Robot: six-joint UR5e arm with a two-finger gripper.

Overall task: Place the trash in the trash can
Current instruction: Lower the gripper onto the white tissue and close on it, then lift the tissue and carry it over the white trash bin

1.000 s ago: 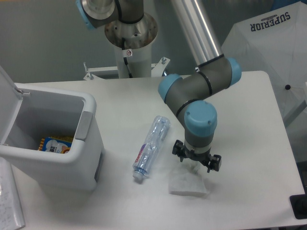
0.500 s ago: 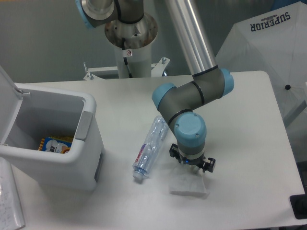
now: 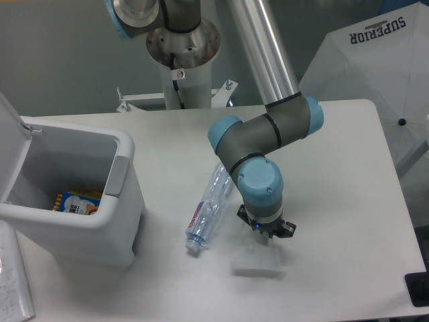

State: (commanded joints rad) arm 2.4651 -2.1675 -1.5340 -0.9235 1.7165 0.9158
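The crushed clear plastic bottle [image 3: 211,204] with a red-and-blue label lies on the white table, cap towards the front. The crumpled translucent white wrapper [image 3: 258,261] lies just right of it, nearer the front edge. My gripper [image 3: 265,236] points straight down over the wrapper's back edge, right at it. The black fingers show below the blue wrist, closed at the wrapper's back edge. The white trash can [image 3: 87,231] with a grey panel stands at the left, its lid [image 3: 8,144] swung open.
A yellow-and-blue packet [image 3: 75,202] lies inside the can. The arm's base column [image 3: 182,64] rises at the table's back. A white cover marked SUPERIOR [image 3: 375,60] stands at the right. A dark object [image 3: 419,290] sits at the front right corner.
The gripper has moved left and lower, down onto the wrapper's back edge. The wrapper now sits slightly further left and looks a little flatter. The bottle has not moved.
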